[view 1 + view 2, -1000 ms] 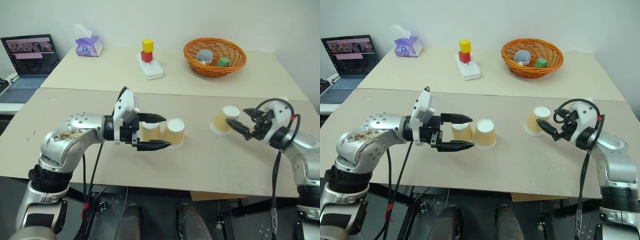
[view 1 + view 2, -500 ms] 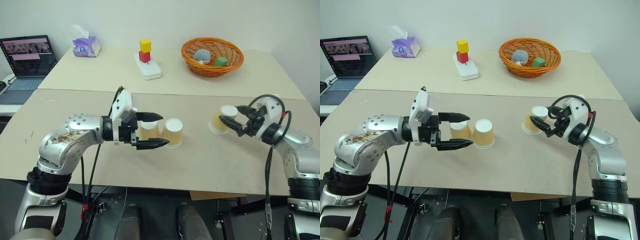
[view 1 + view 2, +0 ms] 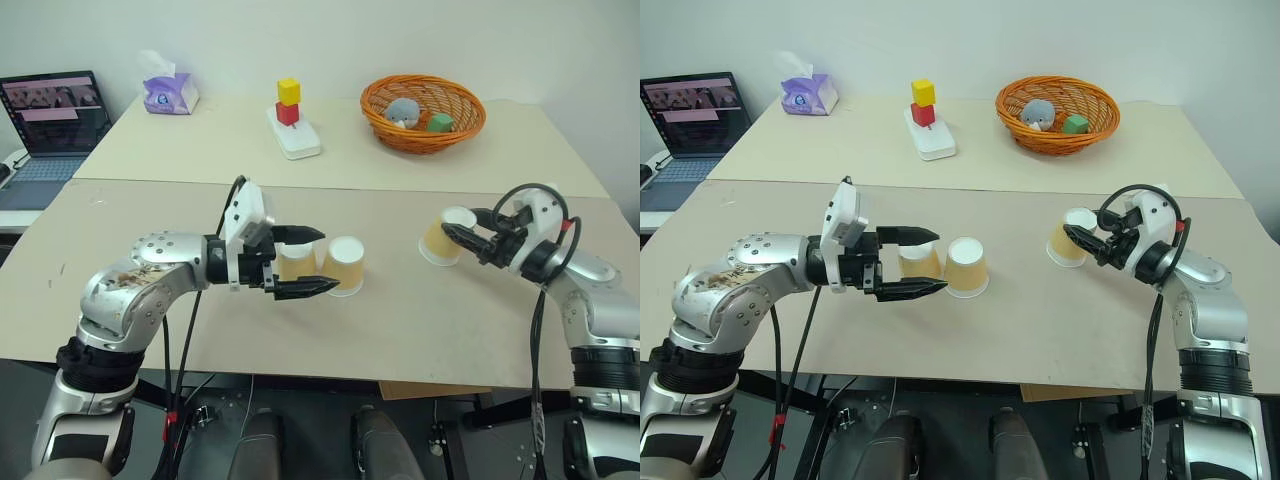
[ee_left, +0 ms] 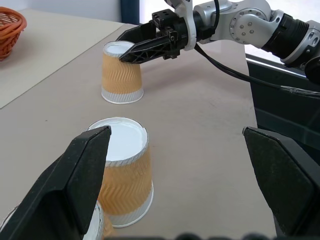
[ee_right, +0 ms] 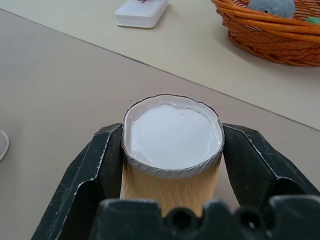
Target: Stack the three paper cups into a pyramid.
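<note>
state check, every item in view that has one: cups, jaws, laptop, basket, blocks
Left cup: upside down on table, below and beyond open left gripper jaws, ungripped.
Middle cup: upside down, free, beside left cup.
Right cup: upside down, right gripper shut on it.
Laptop: open, screen on.
Basket: upright, holding toys.
Yellow block: stacked on red block.

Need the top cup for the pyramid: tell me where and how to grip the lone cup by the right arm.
Grip the lone cup across its tapered wall just under the white base, coming in level from the right side. It stands upside down, narrow end up, and the right gripper is already shut on it there, one finger on each side.
</note>
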